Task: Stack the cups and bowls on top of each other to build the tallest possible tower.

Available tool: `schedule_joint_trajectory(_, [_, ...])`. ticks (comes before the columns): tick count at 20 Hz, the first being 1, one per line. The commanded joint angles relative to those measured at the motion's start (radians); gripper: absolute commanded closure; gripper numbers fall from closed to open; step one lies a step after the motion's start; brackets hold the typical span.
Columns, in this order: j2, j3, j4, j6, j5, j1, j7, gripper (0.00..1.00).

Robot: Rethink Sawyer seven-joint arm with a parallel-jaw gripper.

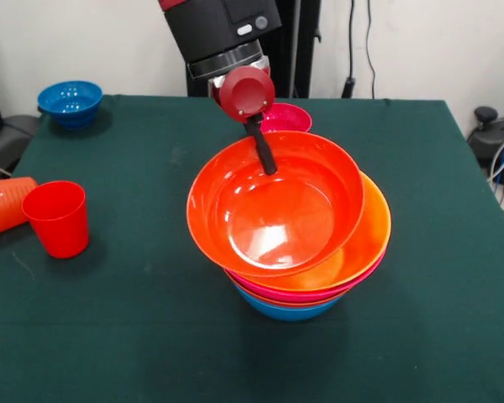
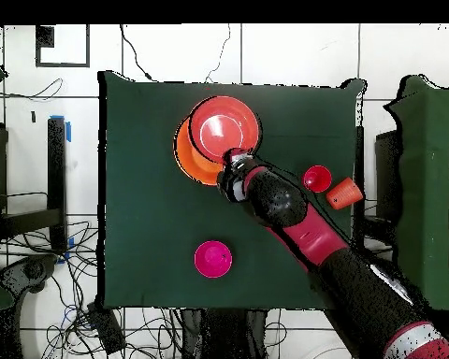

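The tower stands mid-table on a medium blue bowl, with a pink bowl and a yellow-orange bowl nested above it. A wide red-orange bowl is held above the tower, tilted toward the camera. My gripper is shut on its far rim, one black finger inside the bowl. From above, the tower sits near the table's far edge with my gripper at its rim. The red cup stands upright; the orange cup lies on its side beside it.
A small blue bowl rests at the table's far left corner. A small magenta bowl sits behind the tower, partly hidden by my wrist, and shows alone from above. The two cups lie close to the table's edge.
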Motion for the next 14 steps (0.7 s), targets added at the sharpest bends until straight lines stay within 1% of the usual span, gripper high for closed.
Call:
schedule_joint_trajectory(1, [0.052,0.074,-0.009,-0.061,-0.05,0.013,0.106,1.0])
schedule_joint_trajectory(11, [0.075,0.106,0.005,-0.081,-0.065,0.012,0.125,1.0])
schedule_joint_trajectory(14, [0.076,0.11,0.0,-0.071,-0.082,0.012,0.104,1.0])
